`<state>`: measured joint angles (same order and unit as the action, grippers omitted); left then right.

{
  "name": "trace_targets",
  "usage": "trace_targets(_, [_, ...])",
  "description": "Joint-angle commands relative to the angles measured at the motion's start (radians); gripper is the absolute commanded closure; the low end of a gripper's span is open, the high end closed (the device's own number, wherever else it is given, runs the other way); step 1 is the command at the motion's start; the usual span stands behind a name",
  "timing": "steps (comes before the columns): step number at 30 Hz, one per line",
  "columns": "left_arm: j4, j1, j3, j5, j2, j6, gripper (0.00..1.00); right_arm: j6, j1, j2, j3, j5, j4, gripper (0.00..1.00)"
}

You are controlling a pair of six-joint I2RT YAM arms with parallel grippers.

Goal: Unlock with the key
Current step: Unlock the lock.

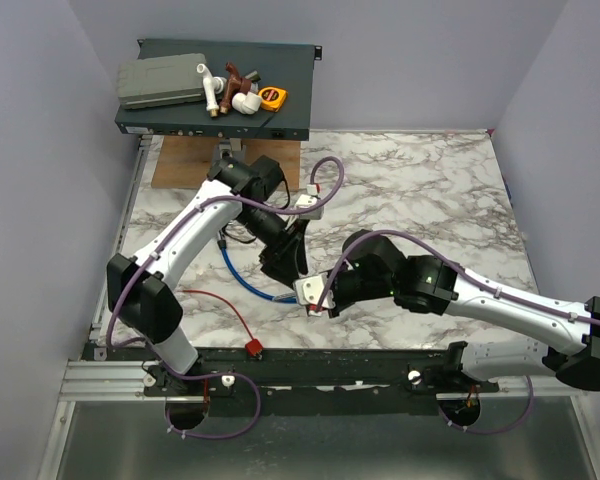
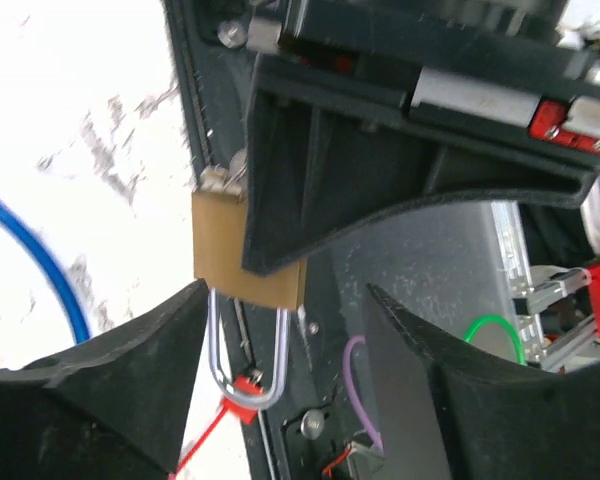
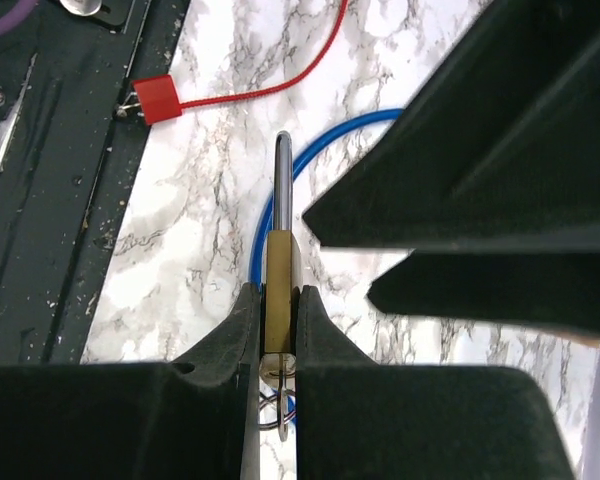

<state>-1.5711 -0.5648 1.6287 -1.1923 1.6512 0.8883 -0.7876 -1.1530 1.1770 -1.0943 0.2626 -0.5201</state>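
A red plug lies at the table's near edge, its thin red cord trailing left. It also shows through the shackle in the left wrist view, red plug. My right gripper is shut on the brass padlock, held edge-on above the table with its silver shackle pointing away. A small metal piece with a wire ring sticks out of the padlock's underside. My left gripper hovers open beside the padlock, holding nothing.
A blue cable lock loops on the marble under the grippers. A black rack unit at the back carries a grey box, pipe fittings and a tape measure, on a wooden board. A black rail runs along the near edge.
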Motion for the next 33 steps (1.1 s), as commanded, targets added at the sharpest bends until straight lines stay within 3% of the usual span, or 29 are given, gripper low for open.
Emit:
trace_targets(1, [0.033,0.037,0.027,0.192,-0.110,-0.033,0.33,0.056,-0.008,-0.029,0.009,-0.062,0.081,0.99])
trace_targets(4, [0.116,0.045,-0.036,0.259,-0.223,-0.004,0.02,0.089,-0.008,-0.040,0.022,-0.091,0.122,0.99])
trace_targets(5, [0.184,0.045,-0.082,0.285,-0.275,-0.026,0.02,0.103,-0.008,-0.040,0.021,-0.103,0.136,0.99])
trace_targets(7, [0.349,0.036,-0.163,0.345,-0.366,-0.113,0.02,0.119,-0.005,-0.037,0.015,-0.118,0.156,0.99])
trace_targets(11, [0.514,0.017,-0.238,0.425,-0.421,-0.246,0.01,0.172,0.001,-0.025,0.000,-0.103,0.207,0.99])
trace_targets(15, [0.653,-0.023,-0.349,0.464,-0.507,-0.210,0.02,0.208,0.006,-0.009,-0.030,-0.070,0.227,0.99])
trace_targets(23, [0.676,-0.056,-0.373,0.459,-0.497,-0.177,0.02,0.241,0.046,-0.009,-0.055,-0.046,0.239,0.99])
trace_targets(28, [0.675,-0.068,-0.384,0.403,-0.502,-0.193,0.22,0.243,0.011,-0.007,-0.054,-0.056,0.256,0.99])
trace_targets(33, [0.683,-0.075,-0.428,0.394,-0.526,-0.204,0.27,0.274,0.013,-0.005,-0.032,-0.075,0.321,0.99])
